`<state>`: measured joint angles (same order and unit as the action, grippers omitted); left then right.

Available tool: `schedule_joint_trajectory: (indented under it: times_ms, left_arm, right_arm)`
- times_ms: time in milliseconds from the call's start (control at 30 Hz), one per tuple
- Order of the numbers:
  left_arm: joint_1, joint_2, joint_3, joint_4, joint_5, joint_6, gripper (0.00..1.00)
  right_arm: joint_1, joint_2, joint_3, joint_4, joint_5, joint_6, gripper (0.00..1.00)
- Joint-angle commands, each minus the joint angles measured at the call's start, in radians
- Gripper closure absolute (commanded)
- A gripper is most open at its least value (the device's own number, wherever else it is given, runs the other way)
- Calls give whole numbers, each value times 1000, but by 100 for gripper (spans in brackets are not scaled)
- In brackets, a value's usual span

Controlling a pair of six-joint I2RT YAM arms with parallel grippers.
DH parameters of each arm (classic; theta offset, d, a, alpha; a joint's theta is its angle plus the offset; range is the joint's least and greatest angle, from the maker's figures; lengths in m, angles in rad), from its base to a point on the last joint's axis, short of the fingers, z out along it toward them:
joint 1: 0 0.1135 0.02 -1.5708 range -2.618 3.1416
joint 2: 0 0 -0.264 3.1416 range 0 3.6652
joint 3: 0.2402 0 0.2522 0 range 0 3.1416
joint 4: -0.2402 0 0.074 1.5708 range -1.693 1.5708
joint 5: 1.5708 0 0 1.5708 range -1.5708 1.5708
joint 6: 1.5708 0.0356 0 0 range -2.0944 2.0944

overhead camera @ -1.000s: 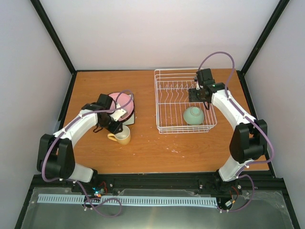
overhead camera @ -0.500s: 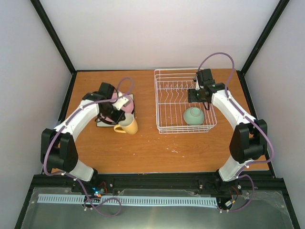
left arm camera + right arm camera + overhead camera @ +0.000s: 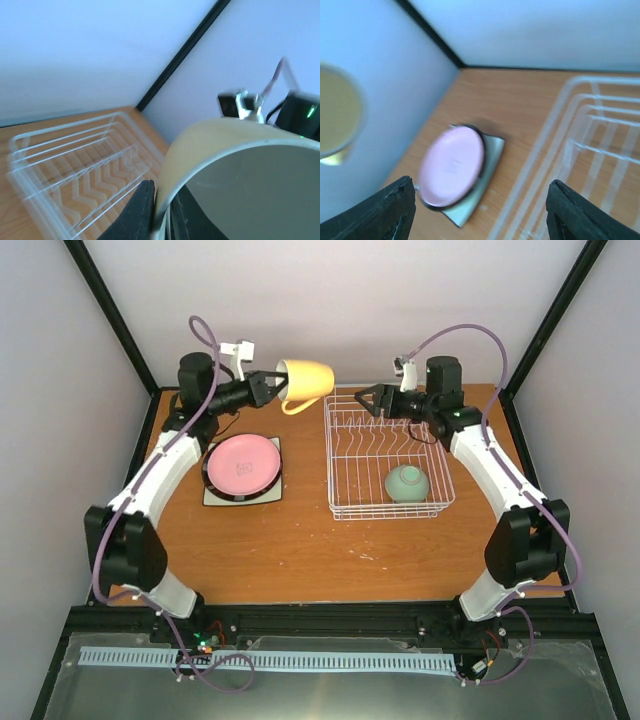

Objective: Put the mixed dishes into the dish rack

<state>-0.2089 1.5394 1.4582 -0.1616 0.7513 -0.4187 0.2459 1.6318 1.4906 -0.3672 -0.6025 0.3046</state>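
Yellow mug (image 3: pixel 308 380), pinched only at its rim by my left tool (image 3: pixel 274 389), may slip; right tool (image 3: pixel 372 398) is open, empty.

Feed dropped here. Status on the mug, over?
Left gripper shut on yellow mug, aloft beside dish rack. Right gripper open, empty, over rack's far end. Mint-green bowl in rack.

The top view is bright, evenly lit and sharp, with only faint, soft shadows on the table (image 3: pixel 300 540), and the pale walls (image 3: pixel 330 310) look nearly washed out. Both wrist views are blurred. In the left one the mug (image 3: pixel 240 170) looms close and soft-edged beside the smeared wires of the rack (image 3: pixel 75 165), while in the right one the plate (image 3: pixel 452 167) and the rack wires are equally smeared.
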Motion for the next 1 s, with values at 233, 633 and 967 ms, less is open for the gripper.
schedule_joint_trajectory:
  times_ms: [233,633,967]
  left_arm:
    - [35,379,-105,1644,58,-1385,100]
    - [-34,479,12,1685,-73,-1506,99]
    - [-50,453,-53,1649,-70,-1468,99]
  right_arm:
    - [10,22,-237,881,-374,496,28]
    - [55,135,-151,900,-346,459,29]
    - [78,204,-33,912,-362,488,30]
